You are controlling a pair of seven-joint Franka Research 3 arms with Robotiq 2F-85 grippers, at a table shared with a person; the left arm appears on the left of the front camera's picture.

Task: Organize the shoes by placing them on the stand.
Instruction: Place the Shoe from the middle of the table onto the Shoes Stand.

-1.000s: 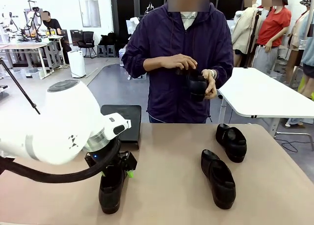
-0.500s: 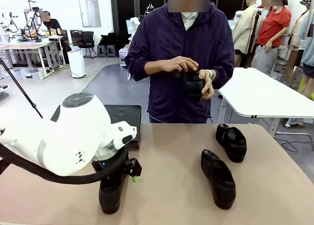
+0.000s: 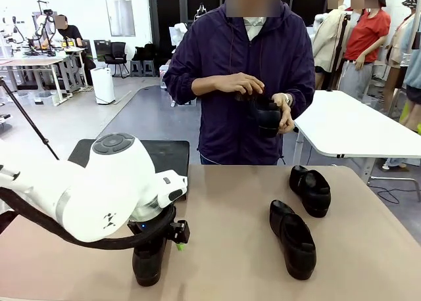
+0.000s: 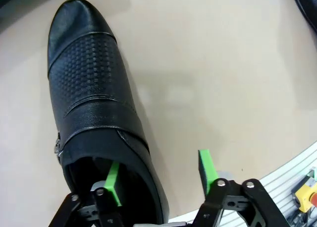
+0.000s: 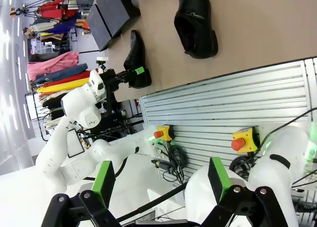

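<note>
So the robot's left hand point(image 4: 158, 175) is down on the nearest shoe point(image 4: 94, 103), at the near-left part of the table point(image 3: 223, 202). The jaws are spread wide. One green pad point(image 4: 113, 182) is dipped inside the shoe's opening and the other pad point(image 4: 205, 167) is outside, clear of the leather, so they straddle the side wall without pinching it. That shoe sits flat on its sole with the toe pointing away from the wrist camera.

From the front, the bulky white left arm point(image 3: 99, 189) blocks a good chunk of the black stand point(image 3: 168, 156), which sits just behind it at the far-left edge of the table. It covers most of the hand too.

Two more shoes are well over to the right. One point(image 3: 309, 190) is farther back and one point(image 3: 293, 238) is closer, near each other but not touching.

The person across the table has the fourth shoe point(image 3: 266, 115) up at chest height, one of their hands point(image 3: 240, 84) over it and the other point(image 3: 284, 114) cupping it.

The right hand point(image 5: 161, 180) hangs off the table's edge, wide open, gripping nothing. Its camera looks at a ribbed metal panel point(image 5: 237, 103) with two red stop buttons point(image 5: 165, 134) point(image 5: 238, 144).
</note>
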